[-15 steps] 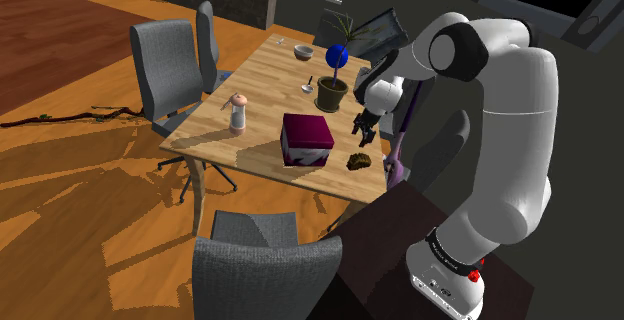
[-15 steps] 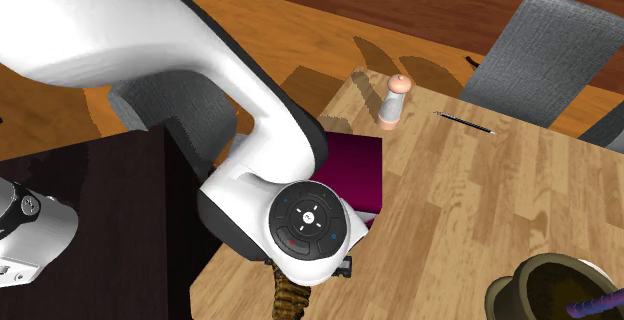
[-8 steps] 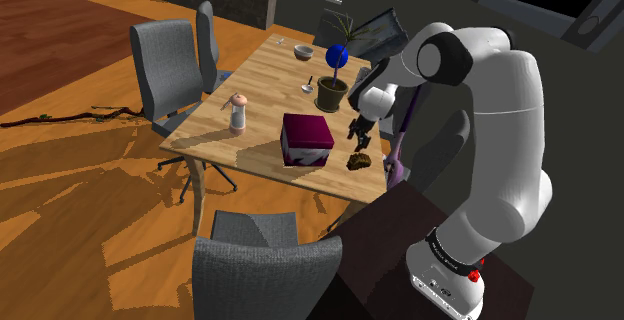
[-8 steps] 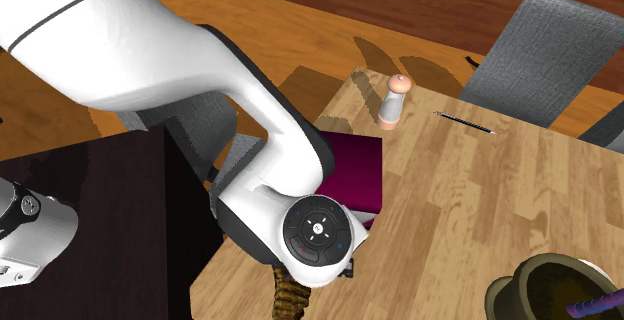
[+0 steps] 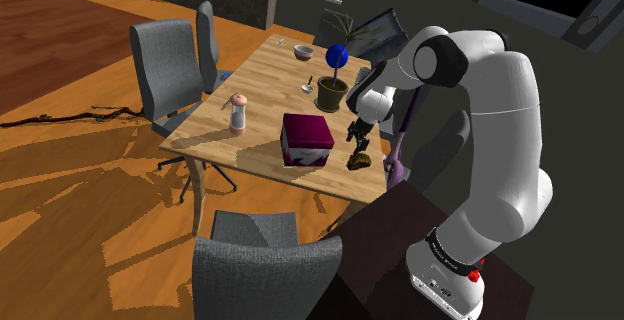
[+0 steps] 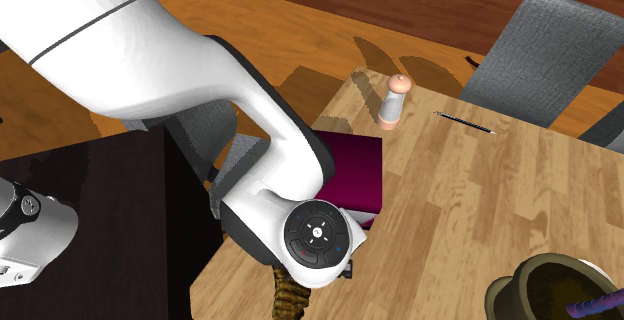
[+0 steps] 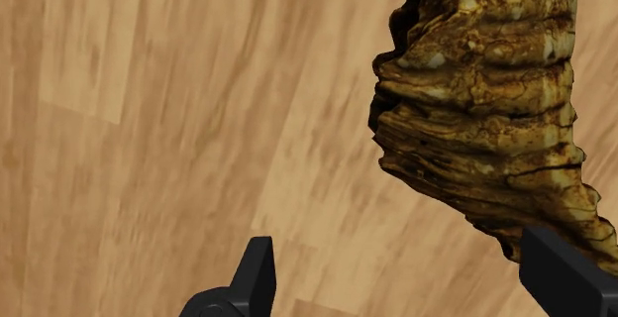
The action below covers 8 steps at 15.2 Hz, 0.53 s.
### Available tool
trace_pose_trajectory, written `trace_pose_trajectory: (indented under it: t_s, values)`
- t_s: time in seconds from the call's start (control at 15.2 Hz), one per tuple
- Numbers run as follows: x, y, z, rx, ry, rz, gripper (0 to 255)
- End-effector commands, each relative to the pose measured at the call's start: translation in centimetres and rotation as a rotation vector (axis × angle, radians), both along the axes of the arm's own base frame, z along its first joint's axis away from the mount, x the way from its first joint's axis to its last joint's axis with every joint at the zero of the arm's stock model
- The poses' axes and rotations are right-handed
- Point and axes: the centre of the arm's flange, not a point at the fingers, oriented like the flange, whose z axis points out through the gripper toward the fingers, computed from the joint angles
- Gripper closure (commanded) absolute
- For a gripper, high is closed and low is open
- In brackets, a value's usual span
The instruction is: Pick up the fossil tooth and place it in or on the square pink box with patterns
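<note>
Shoulder view: a grey upholstered chair (image 5: 165, 63) stands at the shoulder view's left side of the light wooden table (image 5: 265, 78). A small pink-and-white bottle (image 5: 238, 114) stands upright near that side. To its right sits the square box with a magenta lid and white patterned sides (image 5: 307, 139). Just right of the box, near the table edge facing the stand, lies the brown ridged fossil tooth (image 5: 359, 160). The black gripper (image 5: 357, 146) points down directly above it. Wrist view: the jaws are released and stand wide apart. The tooth (image 7: 485, 107) rests on the wood, its narrow end beside one finger (image 7: 565, 275). Contact there cannot be determined.
</note>
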Motion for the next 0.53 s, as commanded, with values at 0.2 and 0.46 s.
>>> trace_pose_trajectory:
  t_s: [0.2,0.46]
  values:
    - [0.00,0.00,0.00,0.000,0.000,0.000,255]
    - [0.00,0.00,0.00,0.000,0.000,0.000,255]
